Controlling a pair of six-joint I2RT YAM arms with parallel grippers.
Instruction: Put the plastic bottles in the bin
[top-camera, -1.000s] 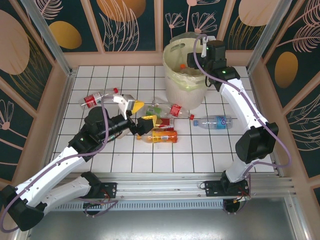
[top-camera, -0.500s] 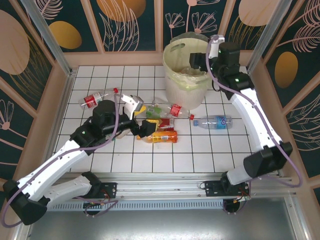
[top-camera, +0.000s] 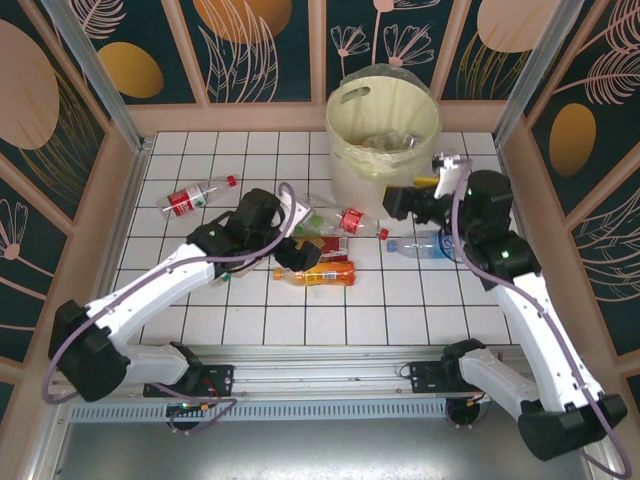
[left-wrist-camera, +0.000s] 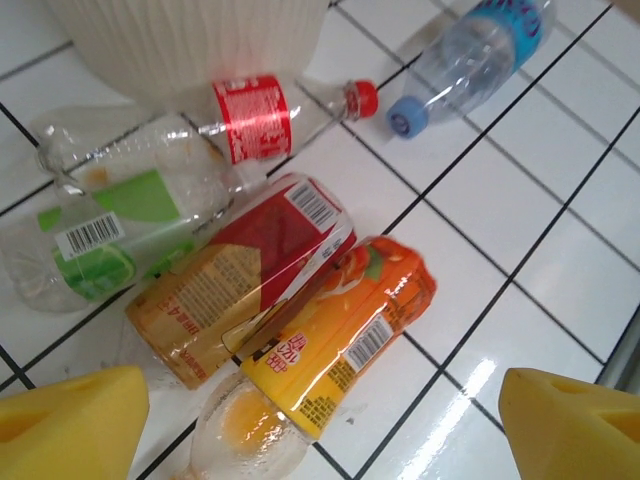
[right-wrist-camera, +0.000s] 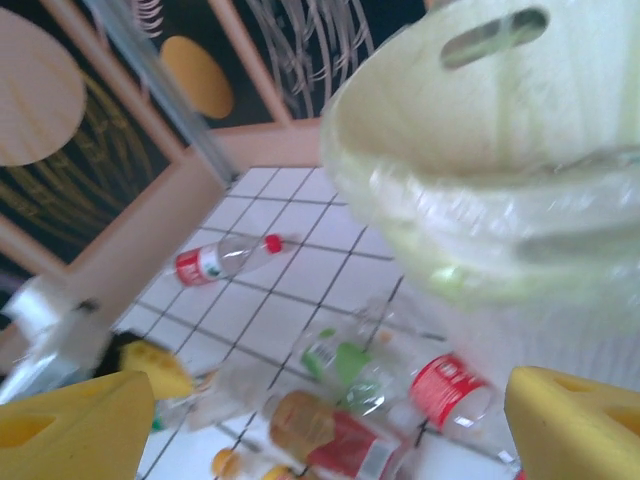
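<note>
The white tiled table (top-camera: 400, 300) is the largest thing here. The bin (top-camera: 355, 180) stands at its 12 o'clock edge, and its pale green liner already holds a few clear bottles (top-camera: 385, 143). How many lie in there I cannot tell. I judge the job part done, with six bottles left out on the tiles.

Five of them are near the table's centre, at about 6 o'clock from the bin. The green-label bottle (left-wrist-camera: 110, 215) and the red-label bottle (left-wrist-camera: 255, 115) lie nearest the bin wall. The amber bottle (left-wrist-camera: 240, 295) and the orange bottle (left-wrist-camera: 335, 345) lie side by side, touching, on the near side of those two. The blue-label bottle (top-camera: 425, 243) lies apart, at 3 o'clock from that bunch. The sixth, a lone bottle (top-camera: 195, 197) with a red label and cap, lies well off toward 9 or 10 o'clock.

The left gripper (left-wrist-camera: 320, 425) hangs over the bunch, its yellow pads (left-wrist-camera: 70, 420) spread wide with nothing clamped. In the wrist view the orange bottle sits between them, so it looks the likely next pick. The right gripper (right-wrist-camera: 325, 420) hovers beside the bin at its 5 o'clock, near the blue-label bottle. Its pads (right-wrist-camera: 575, 420) are also wide apart and empty.
</note>
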